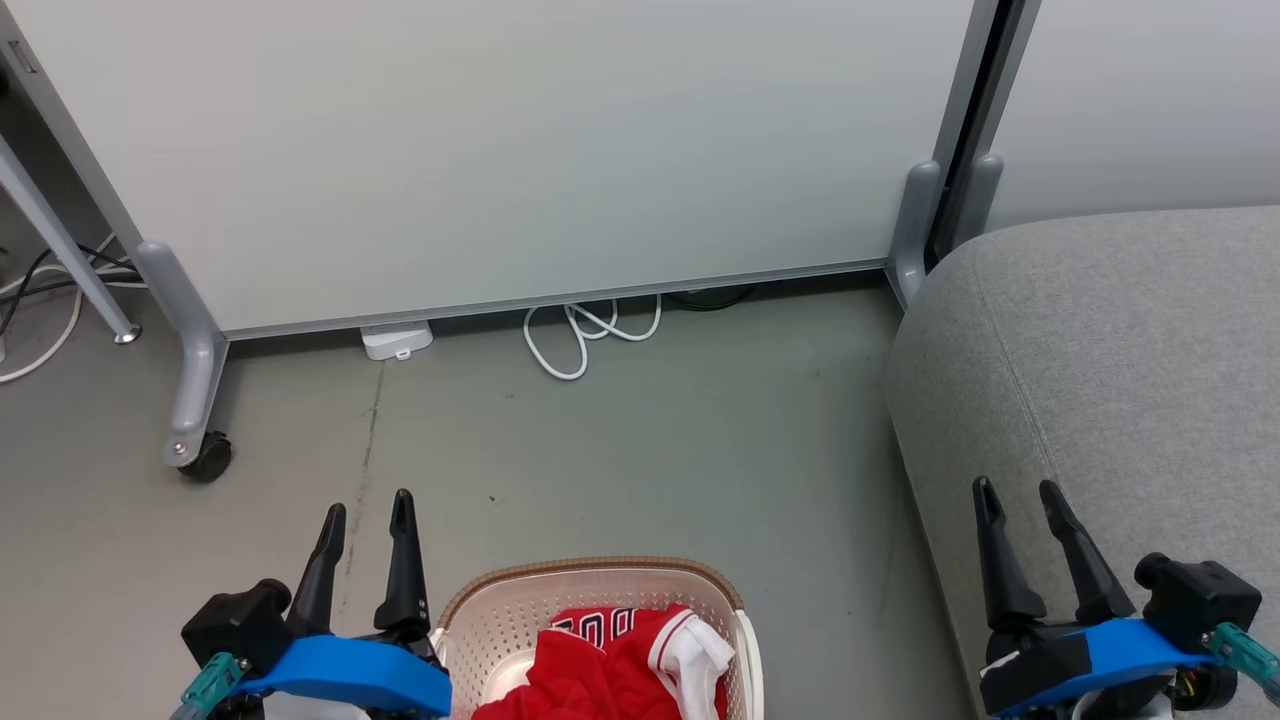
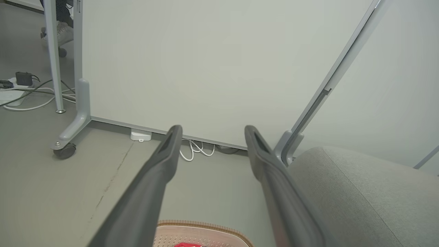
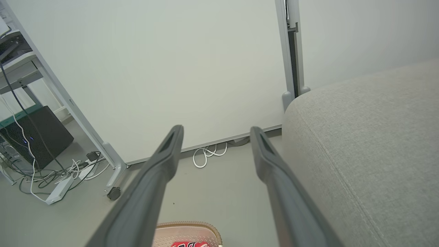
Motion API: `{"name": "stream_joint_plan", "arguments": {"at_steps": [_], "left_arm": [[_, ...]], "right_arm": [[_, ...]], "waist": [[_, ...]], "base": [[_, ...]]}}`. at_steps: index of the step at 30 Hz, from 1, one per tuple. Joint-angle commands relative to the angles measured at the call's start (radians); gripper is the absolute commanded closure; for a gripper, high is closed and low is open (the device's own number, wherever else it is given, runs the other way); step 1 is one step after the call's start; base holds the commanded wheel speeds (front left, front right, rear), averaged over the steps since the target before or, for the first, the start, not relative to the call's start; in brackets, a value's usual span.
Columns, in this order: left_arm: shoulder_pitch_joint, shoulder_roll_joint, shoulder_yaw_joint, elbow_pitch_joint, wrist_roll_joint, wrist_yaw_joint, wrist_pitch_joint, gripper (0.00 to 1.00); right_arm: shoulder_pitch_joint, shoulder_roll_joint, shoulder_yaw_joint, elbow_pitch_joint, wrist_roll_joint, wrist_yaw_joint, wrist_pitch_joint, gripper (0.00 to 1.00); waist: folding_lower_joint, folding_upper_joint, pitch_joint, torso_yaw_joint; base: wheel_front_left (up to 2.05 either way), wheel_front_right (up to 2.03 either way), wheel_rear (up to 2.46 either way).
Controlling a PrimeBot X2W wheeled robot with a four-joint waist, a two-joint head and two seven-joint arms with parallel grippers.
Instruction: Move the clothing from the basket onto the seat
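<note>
The cream basket (image 1: pixel 480 610) with a brown rim sits on the floor at the bottom middle of the head view. Red clothing (image 1: pixel 600 665) with white trim lies bunched inside it. The grey seat (image 1: pixel 1110 360) fills the right side. My left gripper (image 1: pixel 368 505) hovers open just left of the basket, nothing between its fingers. My right gripper (image 1: pixel 1018 490) hangs open over the seat's left edge, empty. In the left wrist view the gripper (image 2: pixel 211 129) is open above the basket rim (image 2: pixel 205 227). The right wrist view shows its gripper (image 3: pixel 216 129) open, the basket (image 3: pixel 187 229) below and the seat (image 3: pixel 370 144) to the right.
A white wheeled partition (image 1: pixel 500 150) stands across the back, with a caster (image 1: pixel 207 458) at the left. A white cable loop (image 1: pixel 585 340) and a power strip (image 1: pixel 397 340) lie at its foot. Bare grey floor (image 1: pixel 650 460) stretches between the basket and the partition.
</note>
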Motion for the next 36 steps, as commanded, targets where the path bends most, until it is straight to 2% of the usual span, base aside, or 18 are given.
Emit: {"name": "stream_joint_plan", "arguments": {"at_steps": [1,36], "left_arm": [[0.0,0.002,0.004,-0.003,0.02,-0.002,-0.008,0.0],[0.009,-0.006,-0.022,0.022,0.216,0.0,-0.076,0.0]], "right_arm": [[0.003,-0.008,-0.004,-0.011,-0.023,0.002,-0.01,0.0],[0.026,-0.01,0.0,-0.027,-0.274,0.003,-0.06,0.0]], "waist": [[0.0,0.0,0.0,0.001],[0.0,0.0,-0.005,0.015]], "base": [[0.0,0.0,0.0],[0.0,0.0,0.0]]}}
